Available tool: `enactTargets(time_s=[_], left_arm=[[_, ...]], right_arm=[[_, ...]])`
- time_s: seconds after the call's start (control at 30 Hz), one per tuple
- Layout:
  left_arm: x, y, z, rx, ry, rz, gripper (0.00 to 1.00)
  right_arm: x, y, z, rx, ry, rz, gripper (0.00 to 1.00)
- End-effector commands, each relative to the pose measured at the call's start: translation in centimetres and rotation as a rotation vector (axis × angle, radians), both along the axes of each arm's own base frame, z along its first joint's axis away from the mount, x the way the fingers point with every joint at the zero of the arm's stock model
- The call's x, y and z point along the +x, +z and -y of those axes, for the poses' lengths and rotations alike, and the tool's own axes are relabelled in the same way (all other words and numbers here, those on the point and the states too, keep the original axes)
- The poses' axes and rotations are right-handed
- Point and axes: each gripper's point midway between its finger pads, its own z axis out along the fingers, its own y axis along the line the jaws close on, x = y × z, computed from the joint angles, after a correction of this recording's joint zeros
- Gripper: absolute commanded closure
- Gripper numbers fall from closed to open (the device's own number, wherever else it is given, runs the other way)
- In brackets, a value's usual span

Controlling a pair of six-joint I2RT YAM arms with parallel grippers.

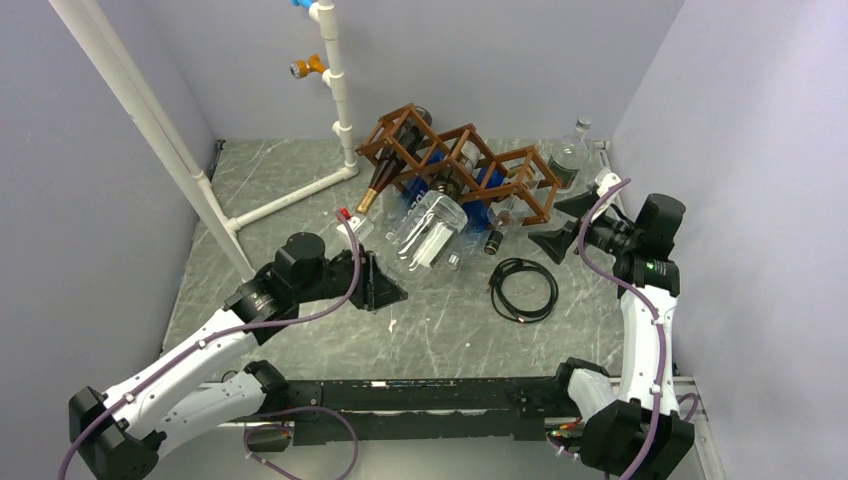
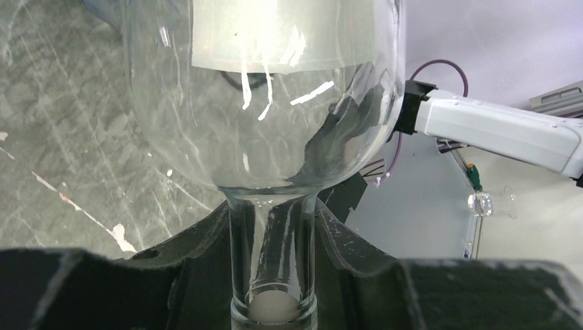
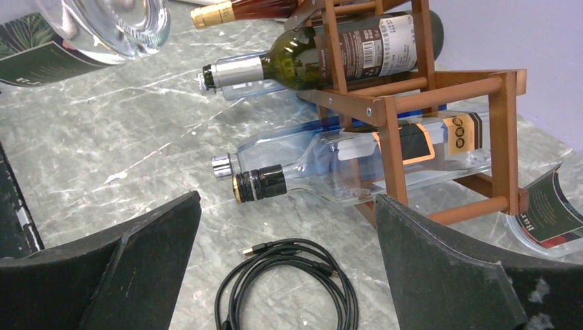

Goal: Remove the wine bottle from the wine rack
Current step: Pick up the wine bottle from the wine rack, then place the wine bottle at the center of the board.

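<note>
- Top external view: the wine rack [image 1: 460, 165] stands slanted at the back of the worktop [image 1: 300, 200], mid to right.
- Left arm [image 1: 200, 360]: the left jaws are set narrow, clamped on the neck of the clear bottle [image 2: 261, 124], one finger on each side. A white stopper [image 2: 273, 306] sits in the mouth.
- The clear bottle points away from the left jaws, with its base toward the rack's middle cells, in front of the rack. Cannot tell if the base touches the wood. It has a pale label and see-through glass. Cannot tell if it holds any liquid.
- In the rack, a dark green bottle [image 3: 323, 51] with a label lies through an upper cell, its neck sticking out.
- A brown bottle with a gold foil top [image 1: 372, 190] is at the rack's left end.
- A flat clear bottle with a black cap [image 3: 357, 161] lies low in the rack, down on the worktop. A blue bottle with a silver cap [image 3: 268, 148] is just beside it.
- Another clear bottle [image 1: 570, 155] stands upright behind the rack's right end.
- Right arm [image 1: 640, 330]: the right jaws are spread wide with nothing between them, near the rack's right end.
- A black cable coil [image 3: 289, 282] lies on the worktop in front of the rack, near the right jaws.
</note>
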Motion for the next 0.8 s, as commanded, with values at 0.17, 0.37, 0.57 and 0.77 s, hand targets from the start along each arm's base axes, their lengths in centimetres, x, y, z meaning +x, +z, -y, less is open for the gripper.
enactTargets(time_s=[0.17,0.37,0.57,0.77], left_arm=[[-1.8,6.8,0.1,-0.167,-0.111,0.259,1.0],[-2.6,5.2,0.1,-0.131,-0.165,0.227,1.0],[-3.1,3.2,0.5,-0.077,-0.228,0.174,1.0],[-3.3,1.4,1.0,-0.029,-0.279,0.125,1.0]], right_arm=[[-1.0,0.4,-1.0,-0.013,0.098,0.054,0.01],[-1.1,0.2,-1.0,-0.022,0.109,0.059,0.01],[-1.5,0.0,-1.3,-0.027,0.136,0.067,0.01],[-2.5,-0.3,-1.9,-0.038,0.205,0.106,0.01]])
